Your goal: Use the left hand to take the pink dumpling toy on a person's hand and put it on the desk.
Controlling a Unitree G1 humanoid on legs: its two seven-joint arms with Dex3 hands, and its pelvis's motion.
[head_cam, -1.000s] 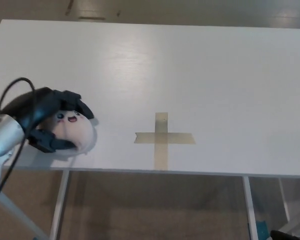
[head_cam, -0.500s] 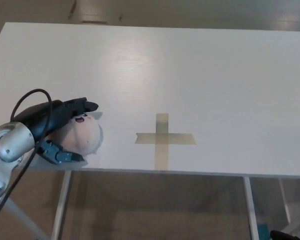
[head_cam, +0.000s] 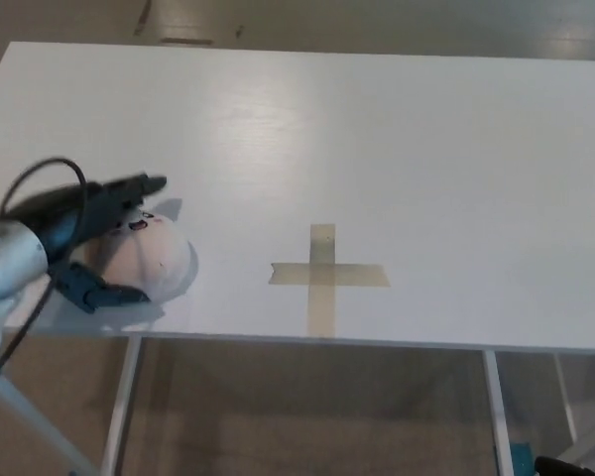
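The pale pink dumpling toy (head_cam: 147,260), round with a small face on top, rests on the white desk (head_cam: 377,139) near its front left edge. My left hand (head_cam: 77,226) is just to the left of it, open. Its upper fingers (head_cam: 129,186) stretch out over the toy's back edge and the thumb (head_cam: 104,294) lies low in front of it; neither presses into the toy. A black cable loops over the wrist. No person's hand shows. My right hand is out of the picture.
A cross of tan tape (head_cam: 325,272) is stuck on the desk to the right of the toy. The desk's front edge (head_cam: 307,343) runs just below the toy, with white legs and floor beneath.
The left hand, closed around the toy a second ago, has spread its fingers and drawn back a little to the left. The toy now sits on the desk by itself.
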